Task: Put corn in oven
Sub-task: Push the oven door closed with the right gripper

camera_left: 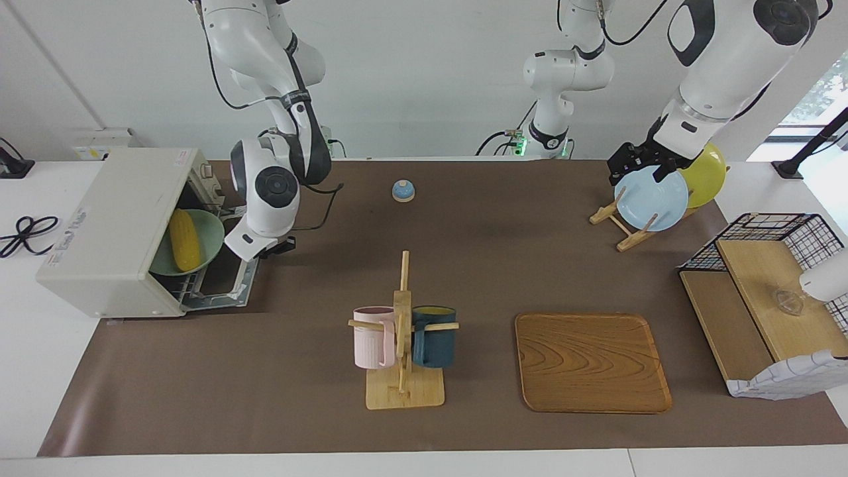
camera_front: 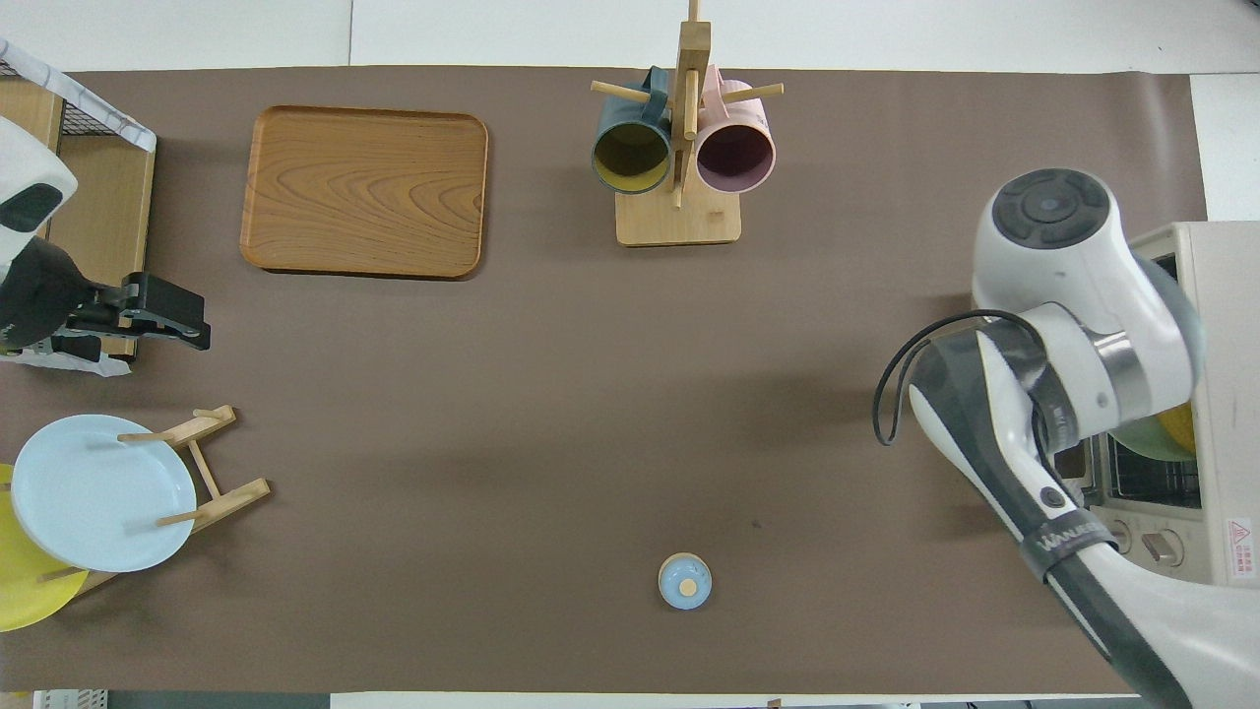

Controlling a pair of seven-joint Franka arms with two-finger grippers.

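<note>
1. While my closed right gripper pushes up the outer edge of the toaster oven's door, its fingertips pressed together on nothing, the corn cob lies on a pale green plate inside the oven's mouth.
2. The plate sits tilted in the opening, on the wire rack, and the cob runs lengthwise across it.
3. The oven stands at my right arm's end of the table, its door partly raised, on its way shut.
4. From overhead my right arm covers most of the plate; only a sliver of green and yellow shows by the oven.
5. My left gripper waits with its fingers spread, beside the pale blue plate that stands in the wooden plate rack at my left arm's end; a yellow plate stands in the same rack just beside it.
6. Mid-table, a wooden mug tree carries a pink mug and a dark blue mug.
7. Beside it, toward my left arm's end, lies a wooden tray.
8. A small blue call bell sits nearer to me than the mug tree.
9. A wire-sided wooden shelf stands at the edge of my left arm's end.
</note>
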